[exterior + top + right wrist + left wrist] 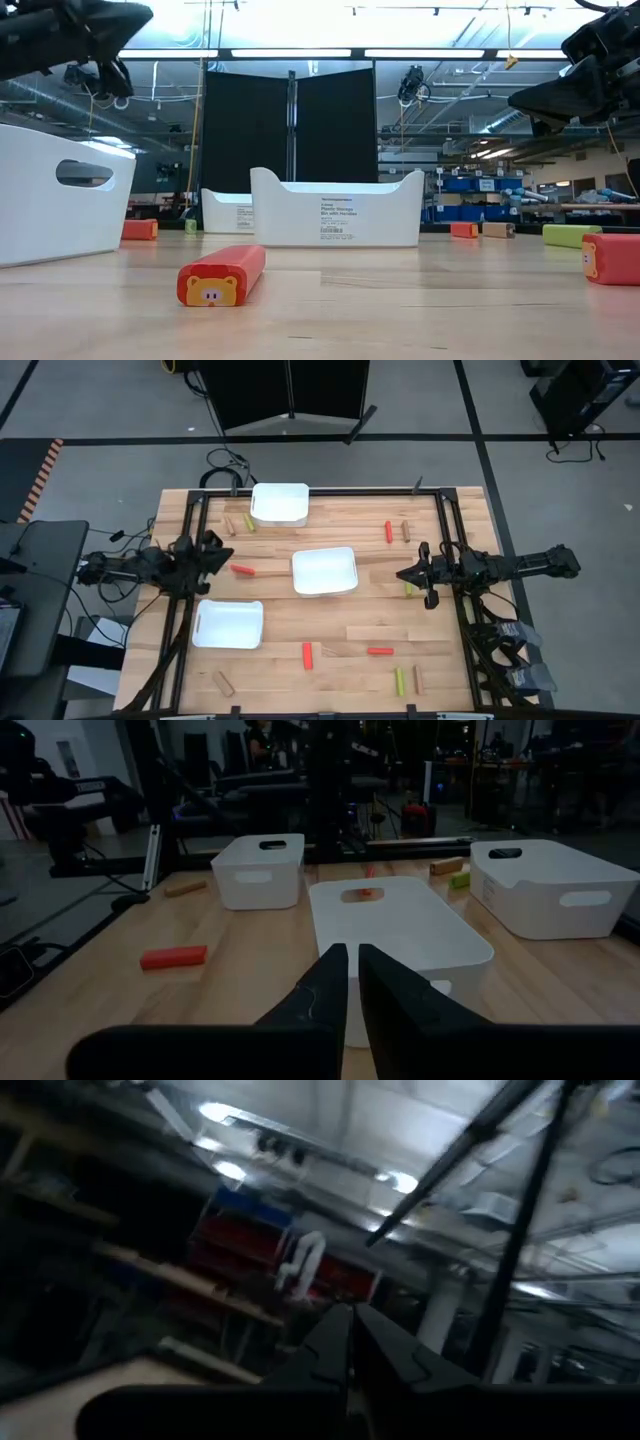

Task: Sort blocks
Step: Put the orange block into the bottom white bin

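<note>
Wooden tabletop carries the blocks, scattered loose: red, green and tan ones near the front edge, others by the back tray and right rail. None lies in the middle tray or front tray. Left gripper and right gripper hover above, fingers pressed together, holding nothing.

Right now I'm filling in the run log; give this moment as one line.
stage: start | blocks: scattered on table | trays: none seen inside | left gripper: shut, empty | right gripper: shut, empty
</note>
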